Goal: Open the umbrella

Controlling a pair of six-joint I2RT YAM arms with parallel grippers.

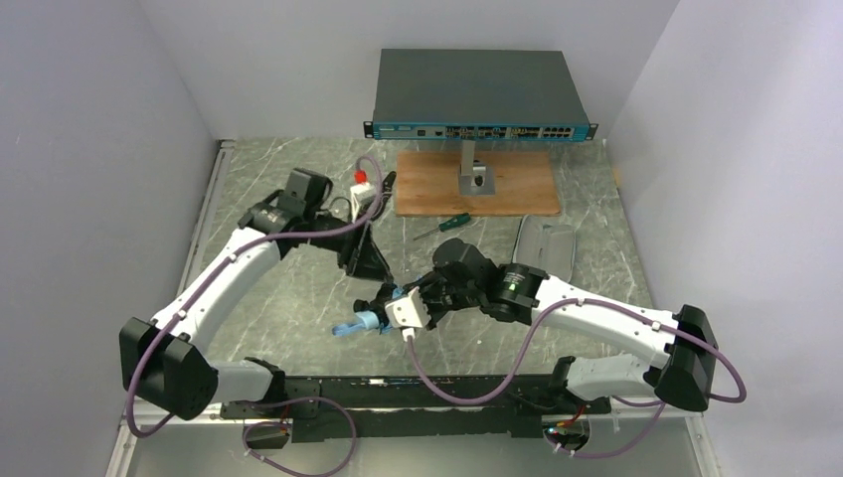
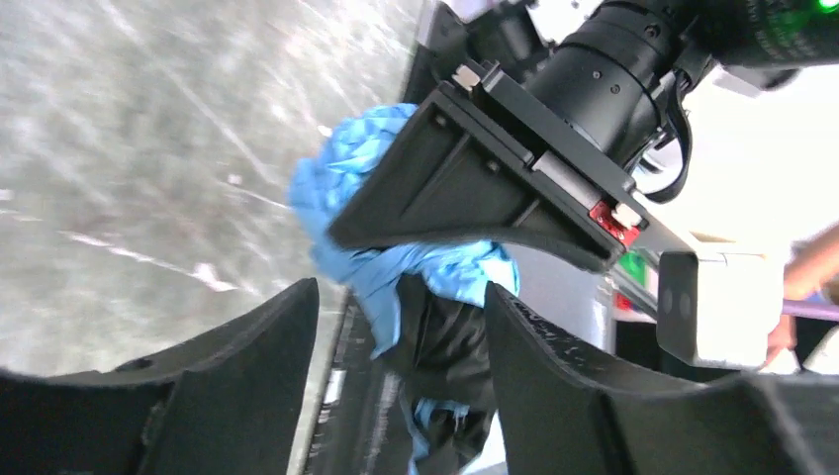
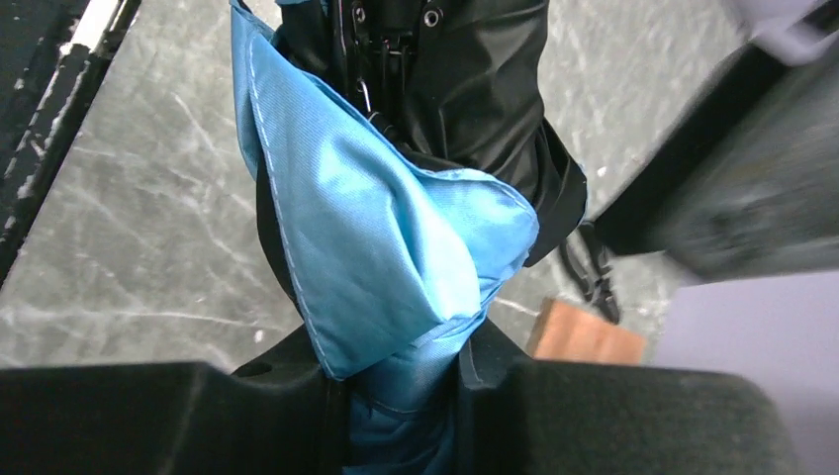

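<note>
The umbrella (image 1: 366, 321) is folded, sky-blue canopy with black underside, and is held above the table's near middle, its pale-blue handle pointing left. My right gripper (image 1: 392, 298) is shut on the bunched blue canopy (image 3: 386, 237), the cloth pinched between its fingers (image 3: 396, 346). My left gripper (image 1: 376, 266) hangs just behind it, open. In the left wrist view its two fingers (image 2: 401, 292) straddle the hanging blue and black cloth (image 2: 435, 336) with a gap on the left side. The right gripper's black finger (image 2: 465, 188) crosses that view. The shaft is hidden.
A network switch (image 1: 482, 94) stands on a post on a wooden board (image 1: 477, 184) at the back. A green-handled screwdriver (image 1: 445, 224), a grey case (image 1: 547, 243) and black pliers (image 3: 589, 272) lie nearby. Walls close in on both sides.
</note>
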